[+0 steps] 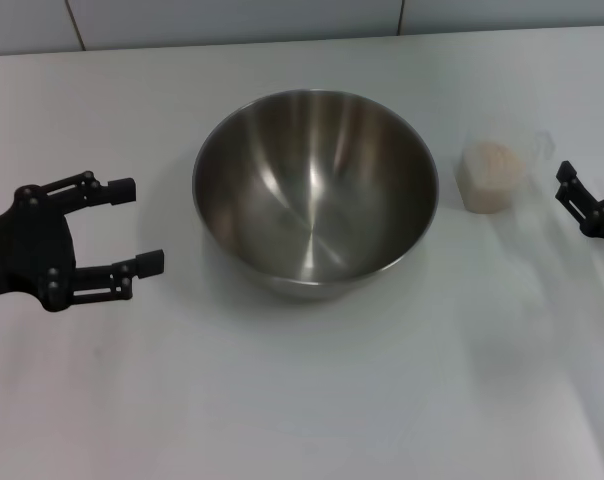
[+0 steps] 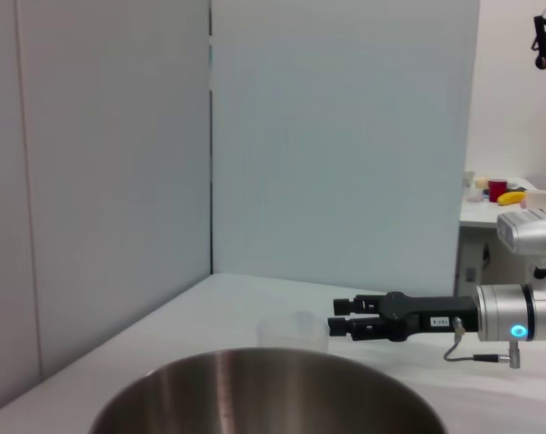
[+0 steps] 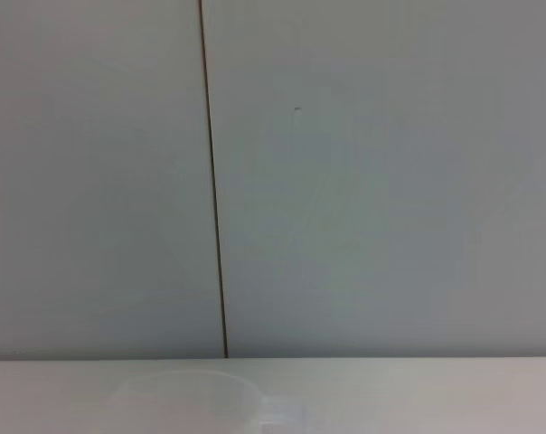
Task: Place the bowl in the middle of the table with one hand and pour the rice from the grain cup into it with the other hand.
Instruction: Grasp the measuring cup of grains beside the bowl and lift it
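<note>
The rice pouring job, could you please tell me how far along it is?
Done: the large stainless-steel bowl sits mid-table. In hand: nothing; the open left gripper hangs beside it, and the right gripper is near the small clear grain cup. Left: grasping the cup and pouring its beige rice; the bowl is empty.

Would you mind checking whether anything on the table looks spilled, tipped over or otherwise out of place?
Nothing stands out. The bowl sits upright and empty mid-table, the grain cup stands upright beside it with its rice inside, and no grains lie loose. The left gripper is open, clear of the bowl.
</note>
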Tool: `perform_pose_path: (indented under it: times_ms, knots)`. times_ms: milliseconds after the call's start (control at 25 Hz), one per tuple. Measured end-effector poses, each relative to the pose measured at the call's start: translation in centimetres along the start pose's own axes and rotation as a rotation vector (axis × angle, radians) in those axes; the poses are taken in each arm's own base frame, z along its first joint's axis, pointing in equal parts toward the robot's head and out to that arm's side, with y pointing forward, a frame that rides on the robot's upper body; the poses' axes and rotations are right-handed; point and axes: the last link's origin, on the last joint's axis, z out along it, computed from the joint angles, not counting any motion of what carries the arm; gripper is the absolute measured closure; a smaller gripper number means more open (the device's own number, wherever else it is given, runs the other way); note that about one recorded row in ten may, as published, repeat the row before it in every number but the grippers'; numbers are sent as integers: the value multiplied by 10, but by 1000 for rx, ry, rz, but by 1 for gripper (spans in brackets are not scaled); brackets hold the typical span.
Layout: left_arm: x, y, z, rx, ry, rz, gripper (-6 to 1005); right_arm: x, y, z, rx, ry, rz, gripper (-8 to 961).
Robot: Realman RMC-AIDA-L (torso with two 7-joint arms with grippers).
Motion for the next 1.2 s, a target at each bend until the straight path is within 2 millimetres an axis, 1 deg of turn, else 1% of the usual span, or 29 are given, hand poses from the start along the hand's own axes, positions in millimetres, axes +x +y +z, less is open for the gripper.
perform_pose_path:
  times_ms: [160, 360, 760, 1200]
  knots:
    - [1, -2, -1, 11, 6, 3, 138, -2, 2, 10, -2, 10, 1, 171]
    - [2, -3, 0, 10, 6, 5, 139, -4, 5, 17, -13, 18, -3, 171]
    - [2, -4, 1, 18, 6, 6, 139, -5, 6, 21, -19, 22, -7, 171]
    - [2, -7, 6, 26, 3, 8, 138, -5, 7, 31, -21, 57, -15, 170]
